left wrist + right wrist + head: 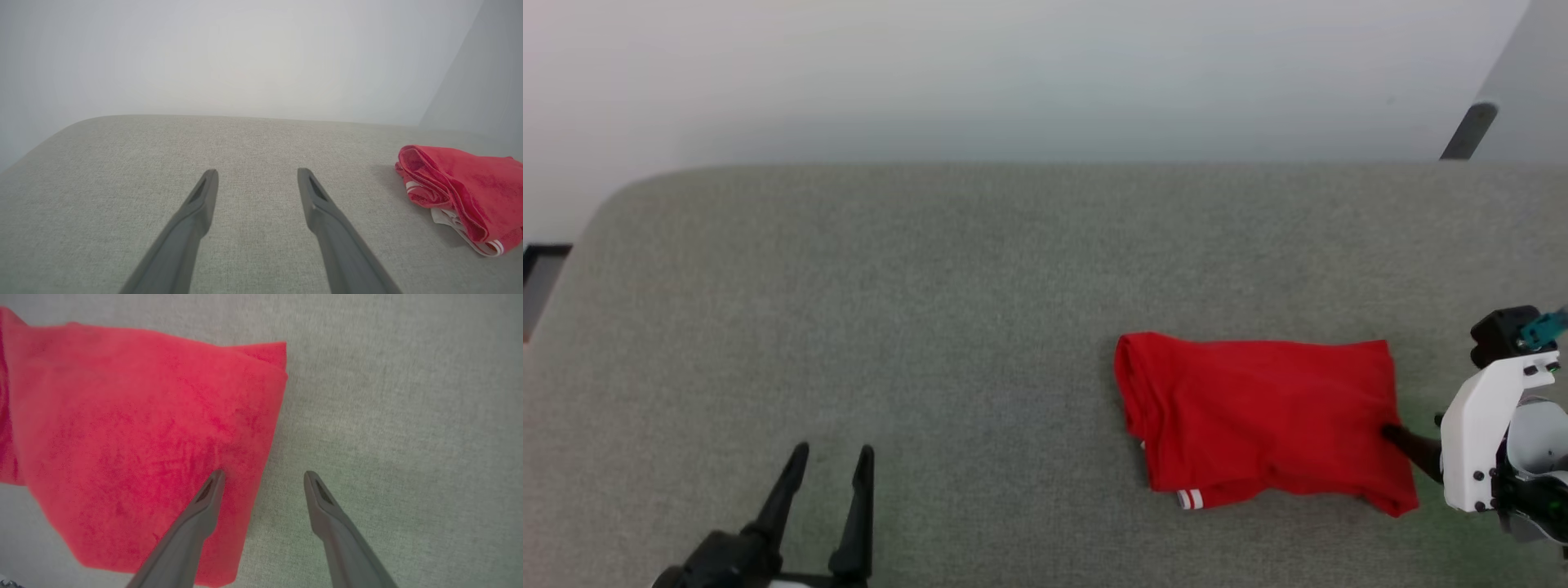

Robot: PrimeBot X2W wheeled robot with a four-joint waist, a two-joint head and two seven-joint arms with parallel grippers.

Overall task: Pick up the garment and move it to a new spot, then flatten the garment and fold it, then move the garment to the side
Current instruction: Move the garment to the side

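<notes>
The garment (1262,416) lies folded into a rough rectangle on the grey cloth-covered bench (931,286), on the right side and fairly near the robot. Its top face is plain red. A small bit of red-and-white striped trim (1190,498) peeks out at the near left corner. In the left wrist view the garment (461,192) sits to the right, and its stacked folds show at the left end, with white layers and striped trim (492,246) under the red.

The right pincer (263,475) is at the garment's right edge with its jaws wide and nothing between them. In the right wrist view one finger (204,506) lies over the red cloth (135,449) just inside that edge, and the other finger (322,502) is over bare bench beside it. Whether the finger presses on the cloth cannot be told. In the head view the white arm housing (1478,441) stands just right of the garment, and a dark fingertip (1401,437) reaches the cloth's edge.

The left pincer (833,449) is at the near left, well apart from the garment, with its jaws also spread wide and empty. Its fingers point toward the far side over bare bench (257,139). A pale wall (1013,73) rises behind the bench's far edge.
</notes>
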